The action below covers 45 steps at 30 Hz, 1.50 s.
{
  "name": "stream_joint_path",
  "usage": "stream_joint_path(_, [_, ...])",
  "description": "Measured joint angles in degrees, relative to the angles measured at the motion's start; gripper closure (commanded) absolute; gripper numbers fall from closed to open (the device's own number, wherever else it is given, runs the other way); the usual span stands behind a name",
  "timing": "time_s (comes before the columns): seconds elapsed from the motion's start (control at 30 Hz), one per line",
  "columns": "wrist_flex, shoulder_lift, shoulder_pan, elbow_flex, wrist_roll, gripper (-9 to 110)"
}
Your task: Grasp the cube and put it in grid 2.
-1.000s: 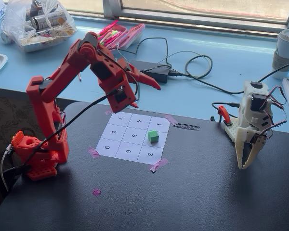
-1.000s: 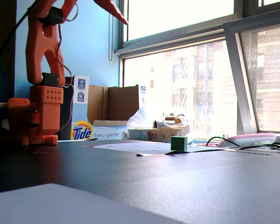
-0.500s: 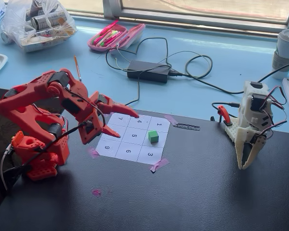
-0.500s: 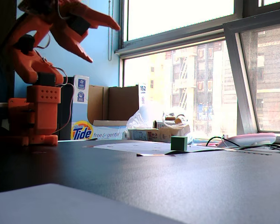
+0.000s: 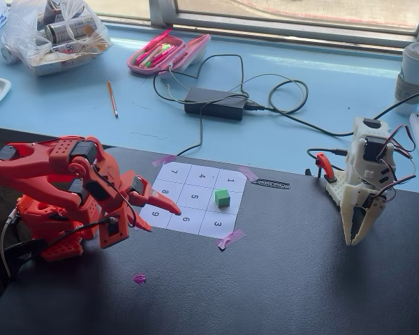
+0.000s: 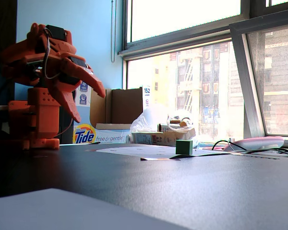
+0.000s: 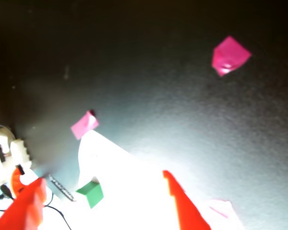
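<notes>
Wrist view alone: cube (image 7: 91,193) between tool (image 7: 108,194) tips.

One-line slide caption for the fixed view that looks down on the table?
Green cube sits on square 2 of the numbered sheet; orange arm's open gripper empty beside it.

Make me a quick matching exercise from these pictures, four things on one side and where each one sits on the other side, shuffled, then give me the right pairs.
Things:
1. green cube
2. orange gripper
3. pink pencil case
4. white arm

Places, in the fixed view from above:
A. on the light blue surface near the window
B. at the right edge of the black table
C. on the numbered sheet, in the square between 1 and 3
D. jaws apart over the sheet's left edge, holding nothing

Pairs: 1-C, 2-D, 3-A, 4-B
</notes>
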Motion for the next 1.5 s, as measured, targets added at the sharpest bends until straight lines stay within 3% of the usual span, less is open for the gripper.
stream_joint_path(0.17, [2.11,3.16,0.09,6.42,1.85,66])
stream_joint_path(0.37, [4.92,8.53,-0.09,10.37,2.11,100])
stream_joint_path(0.4, [5.01,9.05,0.00,10.90,2.29,101])
stream_joint_path(1.5, [5.71,15.38,0.97,16.26,3.69,101])
